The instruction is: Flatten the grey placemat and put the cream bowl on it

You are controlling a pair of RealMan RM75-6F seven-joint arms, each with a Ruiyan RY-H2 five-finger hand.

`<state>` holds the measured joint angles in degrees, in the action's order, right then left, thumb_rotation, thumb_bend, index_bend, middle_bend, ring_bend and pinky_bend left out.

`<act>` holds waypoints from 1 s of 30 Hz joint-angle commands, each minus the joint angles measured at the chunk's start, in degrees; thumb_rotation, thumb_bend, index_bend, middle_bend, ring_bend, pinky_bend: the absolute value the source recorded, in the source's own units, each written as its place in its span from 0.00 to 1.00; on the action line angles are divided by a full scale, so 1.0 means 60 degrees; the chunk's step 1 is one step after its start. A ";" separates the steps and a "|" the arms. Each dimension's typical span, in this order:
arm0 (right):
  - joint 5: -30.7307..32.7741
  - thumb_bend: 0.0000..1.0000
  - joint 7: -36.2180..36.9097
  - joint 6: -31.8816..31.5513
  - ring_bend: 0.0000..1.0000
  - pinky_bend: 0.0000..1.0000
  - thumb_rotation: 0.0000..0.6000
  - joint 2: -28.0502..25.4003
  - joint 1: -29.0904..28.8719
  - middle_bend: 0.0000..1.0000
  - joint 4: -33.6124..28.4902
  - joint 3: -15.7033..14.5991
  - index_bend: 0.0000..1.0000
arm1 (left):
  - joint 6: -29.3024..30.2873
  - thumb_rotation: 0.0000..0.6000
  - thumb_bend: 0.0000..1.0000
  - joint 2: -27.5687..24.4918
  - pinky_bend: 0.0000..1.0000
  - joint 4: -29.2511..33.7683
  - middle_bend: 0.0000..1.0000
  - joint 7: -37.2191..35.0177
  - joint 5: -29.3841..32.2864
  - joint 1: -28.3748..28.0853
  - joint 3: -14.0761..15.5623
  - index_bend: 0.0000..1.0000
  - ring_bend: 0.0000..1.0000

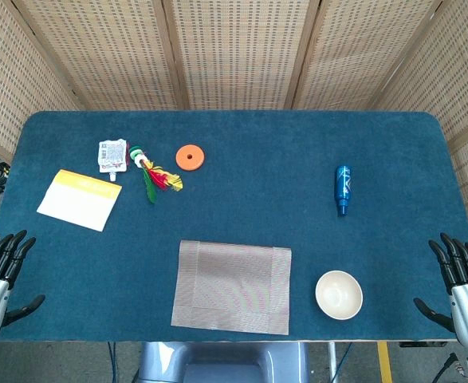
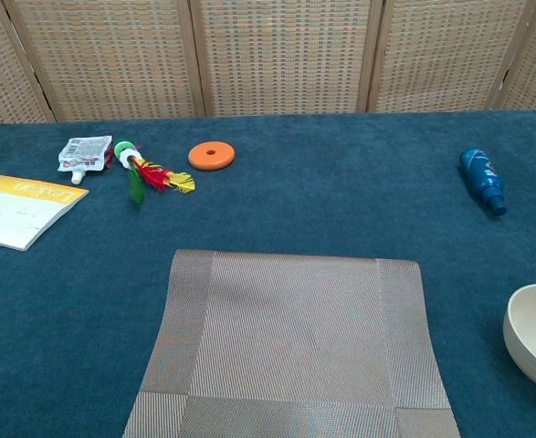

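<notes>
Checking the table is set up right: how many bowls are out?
1. The cream bowl sits upright on the blue table near the front edge, right of the grey placemat, not touching it.

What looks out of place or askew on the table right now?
Nothing is spilled or damaged. The blue bottle lies on its side. The grey placemat lies flat, slightly skewed to the table edge, and the cream bowl sits upright beside it, apart.
</notes>
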<state>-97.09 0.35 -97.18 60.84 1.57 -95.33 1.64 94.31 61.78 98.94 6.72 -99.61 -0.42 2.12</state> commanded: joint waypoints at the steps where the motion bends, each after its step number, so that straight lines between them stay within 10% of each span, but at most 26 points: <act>1: 0.0013 0.00 0.0005 0.0029 0.00 0.00 1.00 0.0000 -0.0013 0.00 -0.0008 0.0012 0.00 | -0.0008 1.00 0.08 0.0001 0.00 0.0002 0.00 0.0011 -0.0013 0.0002 0.0007 0.00 0.00; 16: 0.0142 0.00 -0.0002 0.0323 0.00 0.00 1.00 0.0004 -0.0089 0.00 -0.0075 -0.0018 0.00 | -0.1424 1.00 0.08 0.0833 0.00 -0.0709 0.00 0.0350 -0.1333 -0.0850 0.0465 0.01 0.00; 30: 0.0710 0.00 0.0326 0.0919 0.00 0.00 1.00 -0.0078 -0.0288 0.00 -0.0044 0.0078 0.00 | -0.3281 1.00 0.13 0.4073 0.00 -0.3791 0.00 -0.0101 -0.3205 -0.3165 0.0656 0.39 0.00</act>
<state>-92.86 2.28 -91.70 60.39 -0.14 -95.61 2.09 75.10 84.62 77.81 6.46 -117.61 -18.04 5.57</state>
